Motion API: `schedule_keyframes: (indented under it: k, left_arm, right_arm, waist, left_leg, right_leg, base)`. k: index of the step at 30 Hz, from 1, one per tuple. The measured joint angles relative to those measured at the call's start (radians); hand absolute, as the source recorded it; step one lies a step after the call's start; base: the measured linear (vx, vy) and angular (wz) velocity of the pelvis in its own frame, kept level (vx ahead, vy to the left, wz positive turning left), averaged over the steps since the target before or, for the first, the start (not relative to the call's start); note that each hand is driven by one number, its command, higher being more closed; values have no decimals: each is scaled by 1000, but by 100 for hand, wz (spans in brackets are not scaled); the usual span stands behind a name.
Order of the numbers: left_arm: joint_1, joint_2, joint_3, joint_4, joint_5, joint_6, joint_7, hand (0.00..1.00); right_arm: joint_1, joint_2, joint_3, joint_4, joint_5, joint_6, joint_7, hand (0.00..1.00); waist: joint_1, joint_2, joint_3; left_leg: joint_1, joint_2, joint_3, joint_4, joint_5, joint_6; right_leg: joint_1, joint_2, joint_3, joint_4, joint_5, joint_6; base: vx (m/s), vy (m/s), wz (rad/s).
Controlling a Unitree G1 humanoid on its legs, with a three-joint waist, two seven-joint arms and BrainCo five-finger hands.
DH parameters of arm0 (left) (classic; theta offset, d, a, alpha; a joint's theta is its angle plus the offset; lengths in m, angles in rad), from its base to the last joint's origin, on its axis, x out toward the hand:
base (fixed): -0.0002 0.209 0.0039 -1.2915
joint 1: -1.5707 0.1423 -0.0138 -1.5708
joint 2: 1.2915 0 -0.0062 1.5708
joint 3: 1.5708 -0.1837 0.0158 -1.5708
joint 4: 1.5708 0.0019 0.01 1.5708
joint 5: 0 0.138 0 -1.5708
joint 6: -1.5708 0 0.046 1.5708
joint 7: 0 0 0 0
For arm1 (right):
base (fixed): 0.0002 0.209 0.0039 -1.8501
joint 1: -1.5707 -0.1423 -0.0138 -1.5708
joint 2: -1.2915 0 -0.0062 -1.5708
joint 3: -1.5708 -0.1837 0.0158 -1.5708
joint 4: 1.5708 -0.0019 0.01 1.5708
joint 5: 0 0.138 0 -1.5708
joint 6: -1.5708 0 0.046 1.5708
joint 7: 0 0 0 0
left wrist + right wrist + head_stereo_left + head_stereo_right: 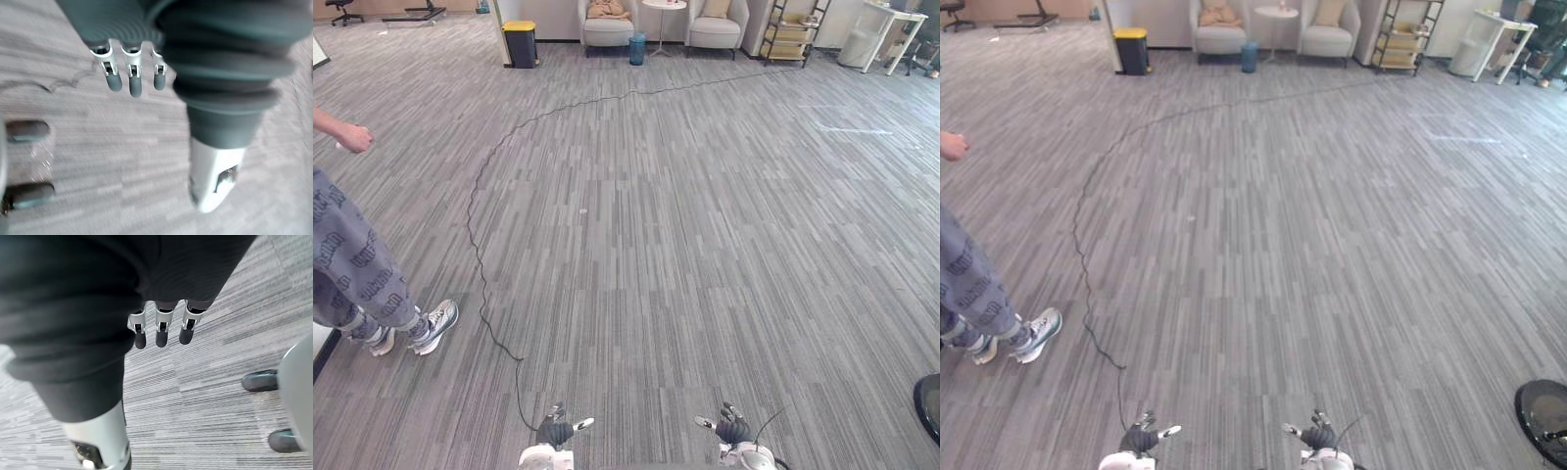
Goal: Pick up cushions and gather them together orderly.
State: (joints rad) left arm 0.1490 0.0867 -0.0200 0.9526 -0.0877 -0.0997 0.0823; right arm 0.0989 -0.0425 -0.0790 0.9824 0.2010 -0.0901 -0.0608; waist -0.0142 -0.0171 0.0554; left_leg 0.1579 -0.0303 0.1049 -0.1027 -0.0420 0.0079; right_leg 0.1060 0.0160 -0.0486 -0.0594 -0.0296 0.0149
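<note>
Two tan cushions lie far away at the back of the room, one (607,10) on the left grey armchair (608,31) and one (716,8) on the right armchair (715,32). My left hand (555,431) and right hand (732,429) hang low at the near edge of the carpet, far from both cushions. In the left wrist view the fingers (122,81) are straight and hold nothing. The right wrist view shows the right hand's fingers (161,330) straight as well, with only carpet beyond them.
A person (352,284) stands at the left on the carpet. At the back wall are a yellow-lidded bin (520,44), a blue bin (637,49), a round side table (664,5), a shelf (790,29) and a white table (891,24). A black round base (930,406) sits lower right.
</note>
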Motion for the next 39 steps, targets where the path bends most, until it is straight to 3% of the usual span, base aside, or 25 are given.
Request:
schedule_keyframes:
  k: [14,39]
  left_arm:
    - [-21,-5,44,59,26,-1,2,0]
    - [-21,-19,73,60,26,0,2,0]
  right_arm:
    - [4,5,-74,61,42,3,1,0]
    - [-2,3,-77,61,28,12,1,0]
  waist:
    - [-1,-3,5]
    - [-1,0,21]
  left_leg:
    - [11,0,-1,-1,-2,-2]
    - [17,3,13,0,-9,-11]
  right_leg:
    - [19,1,0,-16,2,0]
    - [22,3,11,-18,1,-1]
  base:
    - [-2,-3,0]
    - [-12,-16,-1]
